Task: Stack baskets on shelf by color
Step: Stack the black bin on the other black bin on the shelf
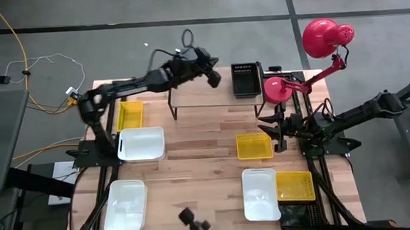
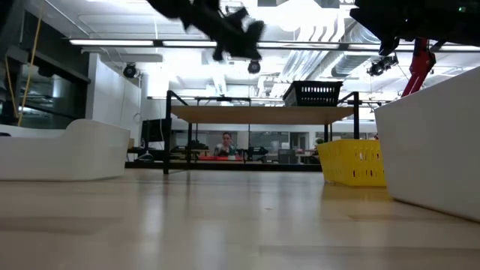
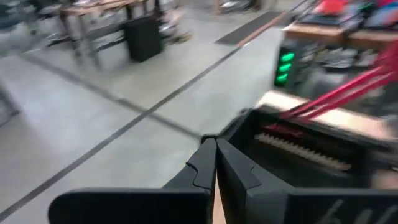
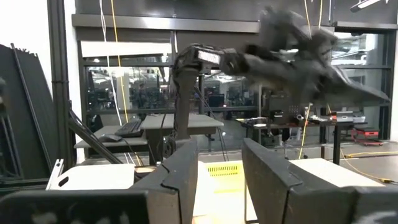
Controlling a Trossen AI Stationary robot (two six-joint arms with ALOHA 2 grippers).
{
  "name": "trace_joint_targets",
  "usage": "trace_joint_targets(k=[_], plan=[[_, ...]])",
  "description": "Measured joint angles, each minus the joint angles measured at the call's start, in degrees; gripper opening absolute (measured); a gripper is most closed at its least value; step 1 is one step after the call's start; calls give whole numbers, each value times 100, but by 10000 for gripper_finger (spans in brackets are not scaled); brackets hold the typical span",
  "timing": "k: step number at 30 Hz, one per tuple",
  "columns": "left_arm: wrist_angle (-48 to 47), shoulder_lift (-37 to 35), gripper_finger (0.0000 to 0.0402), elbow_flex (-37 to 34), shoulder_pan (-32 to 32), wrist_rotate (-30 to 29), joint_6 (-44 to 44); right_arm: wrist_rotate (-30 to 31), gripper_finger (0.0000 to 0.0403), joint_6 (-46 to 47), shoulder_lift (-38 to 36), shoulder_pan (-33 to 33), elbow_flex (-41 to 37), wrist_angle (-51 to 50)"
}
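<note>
Grey concrete floor surrounds the wooden table (image 1: 206,140), and above the shelf (image 1: 211,97) at upper centre of the high view hangs the left gripper (image 1: 215,77), fingers pressed shut on nothing. Just right of it, the black basket (image 1: 246,80) already sits on the shelf's right end. The right gripper (image 1: 271,130) waits at mid-right with its fingers apart and empty, beside a yellow basket (image 1: 254,145). Everything else lies on the table: yellow baskets at upper left (image 1: 129,114) and lower right (image 1: 295,186), white baskets at left (image 1: 141,144), lower left (image 1: 126,205) and lower centre (image 1: 260,194), a black one at lower right. By my reckoning, one placed, seven unstacked.
</note>
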Motion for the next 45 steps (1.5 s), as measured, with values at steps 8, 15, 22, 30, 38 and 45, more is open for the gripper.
trace_joint_targets(k=[8,15,22,30,38,45], plan=[[1233,-2065,0,-2418,-821,449,59,-51,114,239,0,0,0,-81],[3228,-3740,0,-5203,-1468,361,-459,-72,114,307,0,1,0,-98],[5038,-4750,0,-7025,-1841,163,-890,-32,114,307,1,0,0,-121],[5454,-5191,0,-7663,-1932,171,-951,69,114,305,2,-1,0,-150],[5456,-5189,0,-7663,-1930,189,-1015,-11,114,248,7,0,0,-92],[5452,-5187,0,-7663,-1930,189,-1008,-768,114,863,371,715,1228,-2170]])
